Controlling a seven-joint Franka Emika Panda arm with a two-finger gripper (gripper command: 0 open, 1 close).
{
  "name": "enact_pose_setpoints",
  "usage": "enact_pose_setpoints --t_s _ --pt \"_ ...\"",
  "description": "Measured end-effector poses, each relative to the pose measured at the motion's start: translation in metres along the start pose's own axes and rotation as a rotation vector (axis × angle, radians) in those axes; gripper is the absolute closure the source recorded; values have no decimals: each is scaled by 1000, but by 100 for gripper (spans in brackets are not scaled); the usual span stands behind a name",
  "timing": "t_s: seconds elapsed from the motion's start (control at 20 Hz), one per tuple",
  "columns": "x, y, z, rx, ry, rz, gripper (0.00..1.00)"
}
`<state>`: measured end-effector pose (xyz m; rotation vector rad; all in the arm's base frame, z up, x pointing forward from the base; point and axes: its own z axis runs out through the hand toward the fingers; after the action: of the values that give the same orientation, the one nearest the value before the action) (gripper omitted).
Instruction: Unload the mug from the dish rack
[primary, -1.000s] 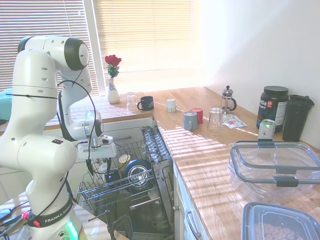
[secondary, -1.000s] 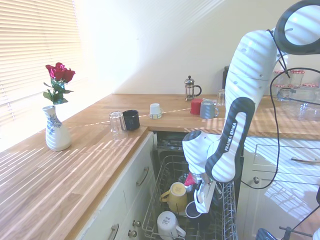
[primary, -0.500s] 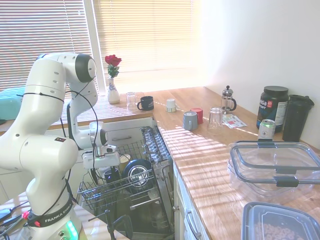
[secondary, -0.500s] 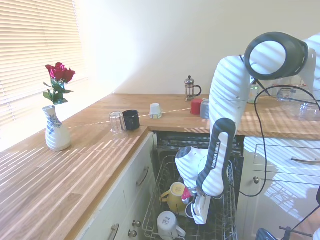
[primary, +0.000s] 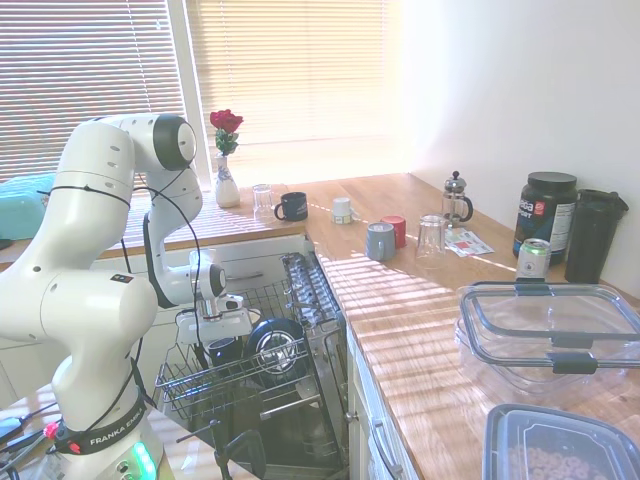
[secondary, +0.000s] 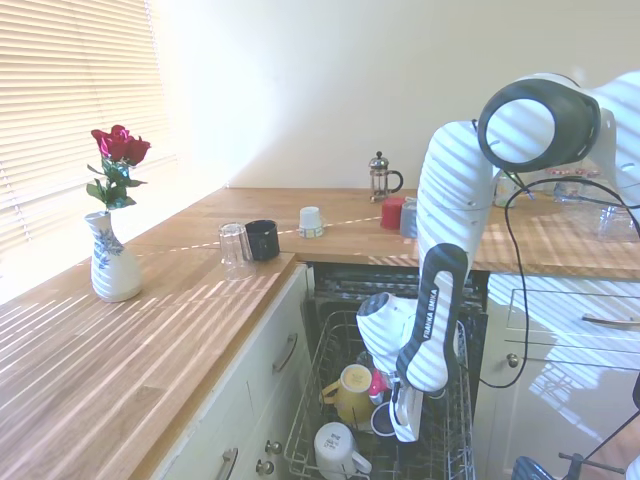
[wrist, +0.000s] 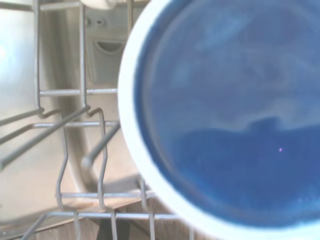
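Hanging low inside the dish rack, the white arm's pincer sits directly over the mug, which stands mouth-up among the wire tines beside a yellow mug and a white mug. The wrist view is filled by the mug's dark blue interior, so the approach looks straight down. The pincer is open and not yet gripping.

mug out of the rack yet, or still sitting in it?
Still in. The mug sits low among the wires of the dish rack, with the gripper down at it.
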<state>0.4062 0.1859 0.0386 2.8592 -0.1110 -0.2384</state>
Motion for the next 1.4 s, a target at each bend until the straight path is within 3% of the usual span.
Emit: enact_pose_setpoints --t_s 0.65,1.4 --pt "18 -15 20 -35 -26 -23 100" --pt "18 -21 15 -48 -18 -21 100"
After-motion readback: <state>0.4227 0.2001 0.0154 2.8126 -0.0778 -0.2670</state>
